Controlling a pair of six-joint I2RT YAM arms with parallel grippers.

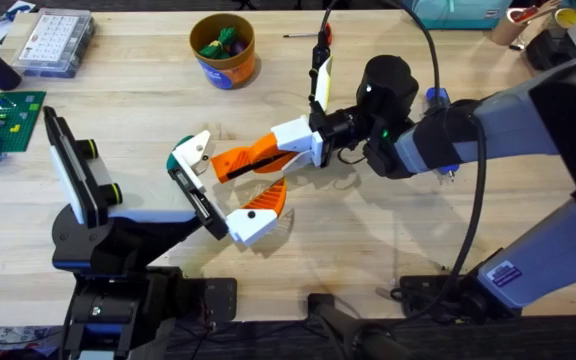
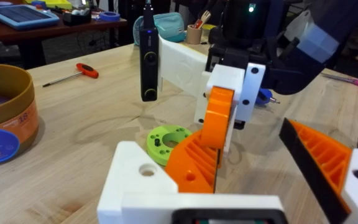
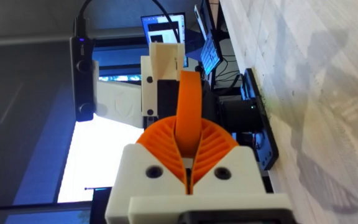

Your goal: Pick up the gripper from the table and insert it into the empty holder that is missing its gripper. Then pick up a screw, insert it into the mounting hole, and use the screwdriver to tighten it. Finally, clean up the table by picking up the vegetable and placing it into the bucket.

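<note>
The gripper (image 1: 190, 153) (image 1: 218, 163) is held above the bench (image 1: 388, 240) near the bucket (image 1: 223, 50), touching the right tool, which is clenched. The left tool (image 1: 258, 205) is standing released just beside.

Overhead, I see the table (image 1: 118, 150) evenly and brightly lit, with soft shadows lying under my right arm at centre and lower right. The bucket (image 1: 223, 50) at upper centre reads sharp. My arm bases along the bottom edge are dark and lose detail.

In my left wrist view, the near white and orange fingers (image 2: 191, 162) at the bottom are soft, and the background room at the top is mildly blurred.

In my right wrist view, a bright monitor (image 3: 163, 28) at upper centre glares, the left half is dim grey-blue, and the wood at the right shows faint shadows.
</note>
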